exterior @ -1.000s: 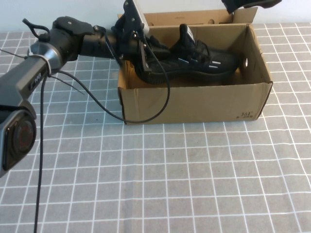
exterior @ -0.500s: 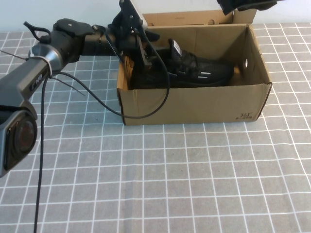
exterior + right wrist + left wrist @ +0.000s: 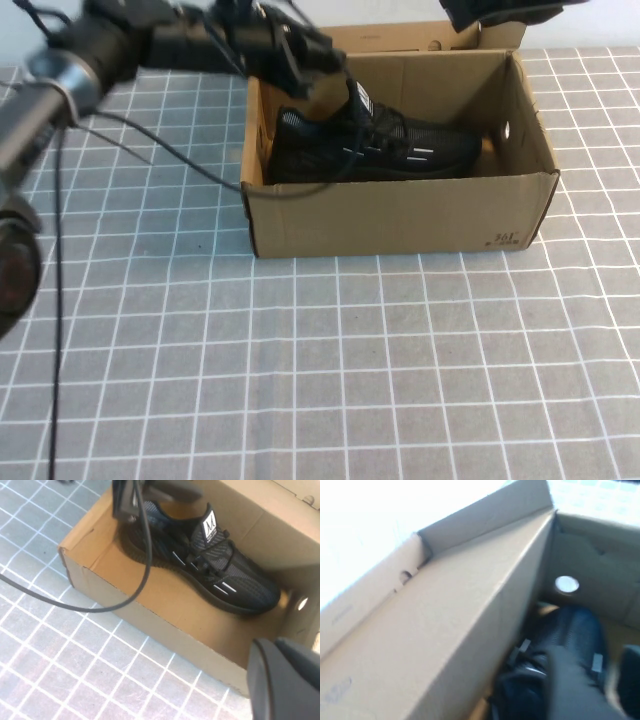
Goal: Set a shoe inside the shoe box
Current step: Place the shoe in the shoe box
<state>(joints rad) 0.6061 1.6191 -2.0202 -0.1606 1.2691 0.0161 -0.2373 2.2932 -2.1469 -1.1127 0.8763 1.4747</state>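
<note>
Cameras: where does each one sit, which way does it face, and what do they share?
High view: raised on the robot's side, angled down at the table; left arm with left tool over the box by the shoe heel, right tool at the far top edge.
Left wrist: low beside the box wall, looking along it into the box; left tool blurred.
Right wrist: above the box, facing down; right tool at the corner.
Shared: shoe lying in the box.

You've got 1 shoe (image 3: 375, 145), 1 shoe box (image 3: 400, 215), 2 grippers: left gripper (image 3: 320, 55) over box, right gripper (image 3: 495, 10) at far edge.
</note>
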